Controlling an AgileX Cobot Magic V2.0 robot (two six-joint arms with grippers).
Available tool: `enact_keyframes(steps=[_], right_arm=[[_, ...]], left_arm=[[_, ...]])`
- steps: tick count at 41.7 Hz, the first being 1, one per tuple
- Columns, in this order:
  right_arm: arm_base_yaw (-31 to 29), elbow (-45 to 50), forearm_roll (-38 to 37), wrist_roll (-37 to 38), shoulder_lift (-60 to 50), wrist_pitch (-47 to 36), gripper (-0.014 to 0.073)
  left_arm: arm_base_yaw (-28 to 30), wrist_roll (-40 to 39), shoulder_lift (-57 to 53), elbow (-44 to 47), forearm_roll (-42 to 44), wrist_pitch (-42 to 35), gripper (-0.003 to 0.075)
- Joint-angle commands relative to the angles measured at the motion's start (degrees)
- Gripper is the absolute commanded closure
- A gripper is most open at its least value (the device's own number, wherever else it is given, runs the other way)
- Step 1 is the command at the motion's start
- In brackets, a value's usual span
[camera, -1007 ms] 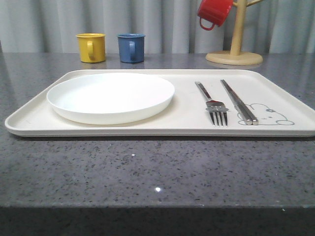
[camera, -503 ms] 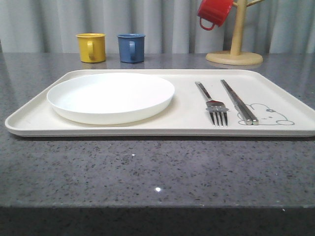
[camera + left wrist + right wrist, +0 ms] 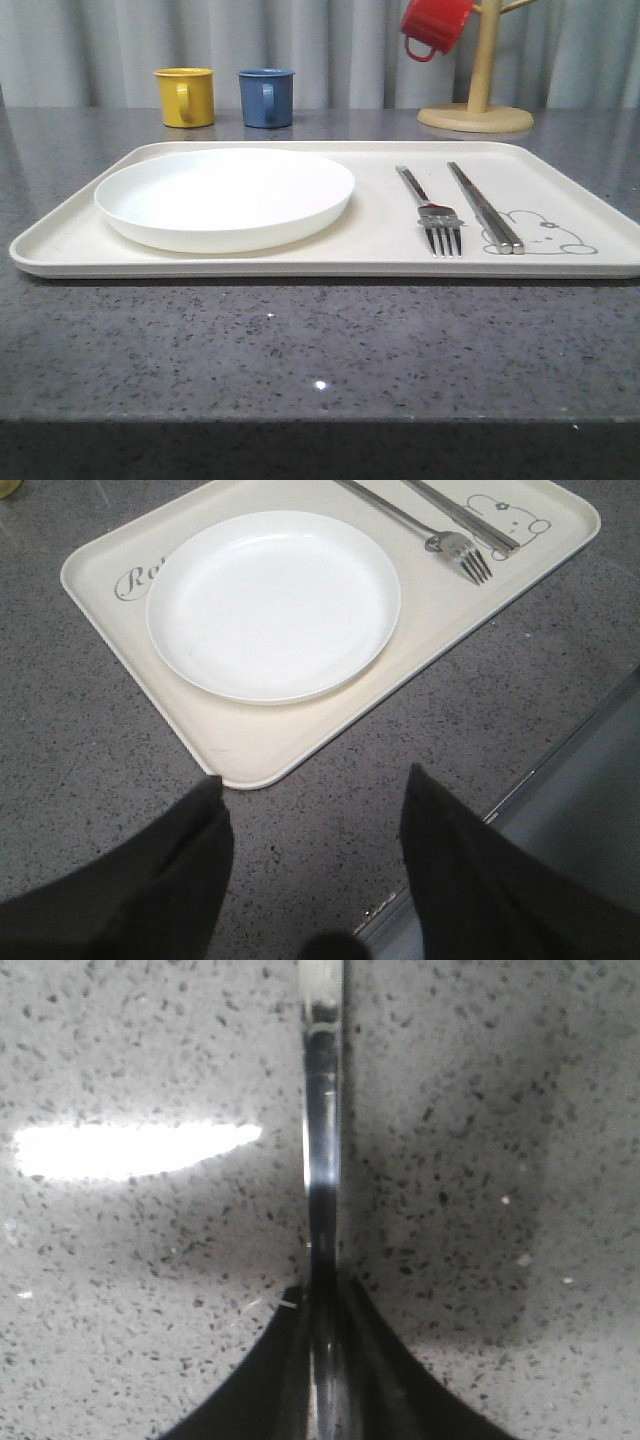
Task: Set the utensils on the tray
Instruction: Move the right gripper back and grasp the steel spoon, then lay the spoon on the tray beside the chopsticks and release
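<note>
While the right tool (image 3: 322, 1380) clenches it, the spoon handle (image 3: 322, 1160) gleams, slim and silver.

Right claw (image 3: 325, 1360) pinched around slim metal spoon handle (image 3: 322, 1150) over speckled countertop (image 3: 500, 1160)

Script beginning "Ro" on the tray (image 3: 120, 610).

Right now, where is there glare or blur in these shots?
Right wrist view: a bright blown-out streak of glare on the counter, and the metal handle in the right gripper is close and soft. Left wrist view: the left gripper's fingers are dark, blurred shapes. Front view: sharp, the white plate nearly overexposed.
</note>
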Motion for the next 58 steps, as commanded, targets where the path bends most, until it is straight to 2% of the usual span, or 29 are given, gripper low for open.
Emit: enact_keyframes(steps=[1,17,24,29,33,44,50,58], right_arm=[[-0.4,-1.2,0.6,-0.7,-2.6,6.7,0.0547],[-0.3,-1.3,1.3,-0.7,-6.8,6.7,0.0561],[0.5,-1.3,8.8,-0.7,-10.9,6.7,0.0561],[3.9,-1.3,13.8,-0.6,-13.4,6.7,0.0561],[8.3,-1.3,16.4,2.6,-14.0,6.7,0.0559],[20.5,-1.3,16.2,10.3,-11.3,5.7,0.0558],[23.5,-1.3,15.0,14.9,-8.0,3.8,0.0558],[23.7,-1.3,13.8,18.3,-4.6,2.1,0.0557]], left_arm=[[-0.5,-0.3,0.2,-1.4,-0.4,-4.1,0.0356],[-0.5,-0.3,0.2,-1.4,-0.4,-4.1,0.0356],[-0.5,-0.3,0.2,-1.4,-0.4,-4.1,0.0356],[-0.5,-0.3,0.2,-1.4,-0.4,-4.1,0.0356],[-0.5,-0.3,0.2,-1.4,-0.4,-4.1,0.0356],[-0.5,-0.3,0.2,-1.4,-0.4,-4.1,0.0356],[-0.5,-0.3,0.2,-1.4,-0.4,-4.1,0.0356],[-0.5,-0.3,0.2,-1.4,-0.4,-4.1,0.0356]])
